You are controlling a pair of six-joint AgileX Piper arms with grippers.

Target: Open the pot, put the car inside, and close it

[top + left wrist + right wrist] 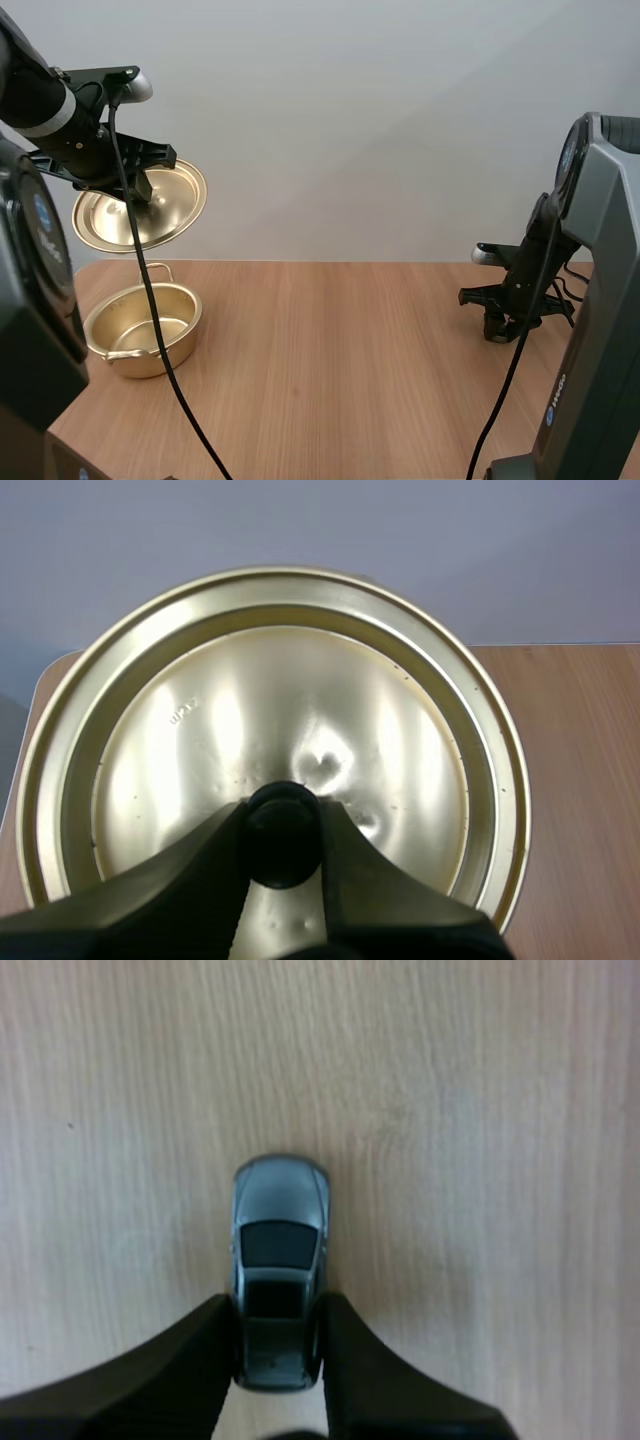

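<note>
Our left end effector grips the round gold metal lid, the open shiny gold pot sits below it, and our right end effector pinches the small grey toy car on the wooden surface, not yet inside.

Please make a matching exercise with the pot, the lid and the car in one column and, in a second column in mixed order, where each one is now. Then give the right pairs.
Things:
1. pot
2. lid
3. car

Places:
a. on the table, pinched at its rear by the right gripper
b. up in the air, held by its knob in the left gripper
c. standing open on the table, below the lid

Pairs: 1-c, 2-b, 3-a
</note>
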